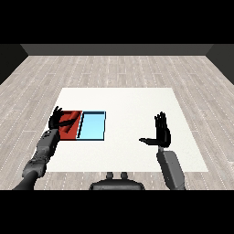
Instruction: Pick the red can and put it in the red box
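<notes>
Table [132,105]: flat white rectangle on a pale wood-plank floor.
Red tray [73,130]: shallow, dark-rimmed; its left part is hidden by the left hand.
Light blue tray [93,126]: same shallow shape, touching the red tray's right side.
Left hand [58,119]: black, over the red tray, fingers spread and straight.
Right hand [161,132]: black, fingers straight up, thumb out sideways, holding nothing.
Red can: cannot be made out anywhere; possibly hidden under the left hand.
</notes>
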Tool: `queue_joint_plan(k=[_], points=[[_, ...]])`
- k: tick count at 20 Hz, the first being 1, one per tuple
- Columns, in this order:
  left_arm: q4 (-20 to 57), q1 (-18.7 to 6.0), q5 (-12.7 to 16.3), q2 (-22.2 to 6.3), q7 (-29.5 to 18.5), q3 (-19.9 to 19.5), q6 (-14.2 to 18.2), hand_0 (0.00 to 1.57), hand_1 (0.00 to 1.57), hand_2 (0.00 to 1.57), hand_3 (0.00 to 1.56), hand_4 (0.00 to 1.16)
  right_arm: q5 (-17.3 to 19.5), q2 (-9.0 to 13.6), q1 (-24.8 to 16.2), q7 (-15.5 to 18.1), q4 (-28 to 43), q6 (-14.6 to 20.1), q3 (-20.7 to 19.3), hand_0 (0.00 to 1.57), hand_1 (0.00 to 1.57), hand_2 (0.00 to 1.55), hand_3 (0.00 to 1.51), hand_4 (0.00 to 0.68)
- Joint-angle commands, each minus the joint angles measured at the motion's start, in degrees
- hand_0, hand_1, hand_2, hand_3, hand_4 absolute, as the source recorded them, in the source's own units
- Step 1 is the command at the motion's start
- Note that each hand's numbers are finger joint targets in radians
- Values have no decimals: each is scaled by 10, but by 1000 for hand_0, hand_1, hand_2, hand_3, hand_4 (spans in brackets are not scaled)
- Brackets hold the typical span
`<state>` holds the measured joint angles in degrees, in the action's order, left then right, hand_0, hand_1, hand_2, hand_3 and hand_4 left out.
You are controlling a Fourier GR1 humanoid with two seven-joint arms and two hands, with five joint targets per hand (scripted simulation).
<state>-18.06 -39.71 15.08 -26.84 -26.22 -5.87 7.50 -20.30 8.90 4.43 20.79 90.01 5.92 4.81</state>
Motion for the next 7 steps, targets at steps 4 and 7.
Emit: queue_joint_plan(k=[4, 7], points=[[-149, 21, 105, 112, -158, -59, -138, 0, 0, 0, 0, 0, 16, 11, 1, 5, -13, -4, 2, 0, 0, 0, 0, 0], [-226, 89, 97, 158, -178, -25, -142, 0, 0, 0, 0, 0, 31, 8, -28, 47, -22, -30, 20, 0, 0, 0, 0, 0]])
